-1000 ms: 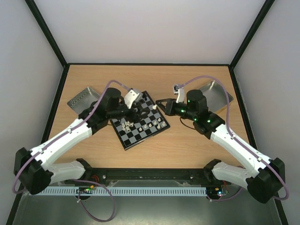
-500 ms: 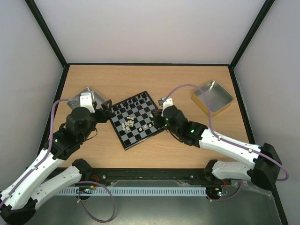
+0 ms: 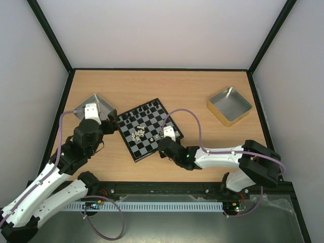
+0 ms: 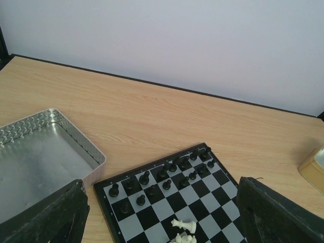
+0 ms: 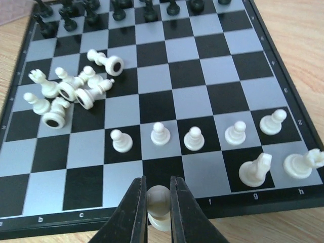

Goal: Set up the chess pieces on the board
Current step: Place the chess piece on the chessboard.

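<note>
A white piece (image 5: 158, 201) is gripped in the right claw (image 5: 157, 188) at the near edge of the board (image 5: 202, 96), 6 o'clock. Standing white pieces (image 5: 195, 137) are lined just beyond, toppled ones (image 5: 71, 91) heaped at 10 o'clock, black pieces (image 5: 119, 11) ranked farthest. The left claw (image 4: 162, 216) is spread wide.

Only readable bits were tiny file letters b, c, f, g, h printed along the board's (image 5: 197, 101) near border and a 2 on its right border.
</note>
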`<action>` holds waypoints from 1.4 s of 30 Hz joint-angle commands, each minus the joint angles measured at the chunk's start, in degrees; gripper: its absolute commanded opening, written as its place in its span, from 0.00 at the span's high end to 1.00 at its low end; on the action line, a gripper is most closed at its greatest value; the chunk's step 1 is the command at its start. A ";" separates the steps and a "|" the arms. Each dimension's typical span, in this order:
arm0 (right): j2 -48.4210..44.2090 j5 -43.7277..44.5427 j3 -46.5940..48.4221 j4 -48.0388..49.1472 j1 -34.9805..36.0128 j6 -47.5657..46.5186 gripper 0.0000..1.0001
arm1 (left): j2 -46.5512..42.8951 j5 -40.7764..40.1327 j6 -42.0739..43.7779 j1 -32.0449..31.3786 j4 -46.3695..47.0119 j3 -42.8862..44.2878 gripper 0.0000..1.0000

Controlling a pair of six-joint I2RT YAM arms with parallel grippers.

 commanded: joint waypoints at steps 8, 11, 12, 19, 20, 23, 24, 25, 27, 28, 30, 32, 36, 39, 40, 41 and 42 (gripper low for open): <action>5.42 5.28 -2.93 14.42 -0.18 2.84 0.98 | 0.24 0.67 -0.25 0.34 0.27 -0.15 0.18; 6.93 4.71 -2.56 15.40 -0.77 2.54 0.98 | -0.73 -0.02 -0.22 0.34 0.67 -0.60 0.18; 7.40 4.54 -2.35 15.48 -0.82 2.47 0.98 | -0.82 -0.05 -0.22 0.34 0.75 -0.75 0.18; 9.23 4.65 -2.05 14.84 -1.00 2.82 0.98 | -0.11 -0.20 -0.04 0.34 0.57 -0.53 0.18; 9.40 4.72 -2.00 14.51 -0.96 2.93 0.98 | -0.03 -0.18 -0.05 0.34 0.51 -0.48 0.18; 9.22 4.46 -2.27 14.25 -0.94 2.85 0.97 | 0.12 -0.05 -0.04 0.34 0.53 -0.48 0.18; 9.18 4.15 -2.47 14.53 -0.95 2.59 0.95 | 0.23 0.04 -0.04 0.34 0.56 -0.47 0.18; 9.12 4.00 -2.53 14.76 -0.97 2.44 0.93 | 0.37 -0.03 -0.04 0.34 0.54 -0.42 0.18; 8.94 3.89 -2.24 14.28 -1.00 2.34 0.86 | 0.49 -0.38 -0.11 0.34 0.38 -0.25 0.18; 8.70 3.82 -2.10 13.85 -0.99 2.33 0.82 | 0.58 -0.48 -0.21 0.34 0.33 -0.20 0.18; 7.72 3.76 -1.64 12.78 -0.99 2.54 0.73 | 0.77 -0.34 -0.22 0.34 0.44 -0.21 0.18; 6.12 3.68 -1.12 11.65 -1.00 2.74 0.68 | 1.06 -0.18 -0.29 0.34 0.32 -0.16 0.18; 1.55 4.82 0.53 7.05 -0.99 3.92 0.61 | 1.71 -0.02 -0.24 0.34 0.26 -0.05 0.17; -3.44 4.76 1.41 4.03 -1.51 4.63 0.58 | 2.96 1.26 0.19 0.34 0.20 0.04 0.17; -4.78 4.32 1.74 2.94 -1.80 5.41 0.58 | 3.67 2.17 0.14 0.34 -0.04 0.06 0.17; -6.17 3.87 2.18 1.80 -2.28 6.53 0.58 | 4.57 3.82 0.01 0.38 -0.25 0.14 0.17; -7.25 3.30 2.61 0.59 -2.98 7.62 0.58 | 5.50 5.21 -0.49 0.41 -0.48 0.17 0.17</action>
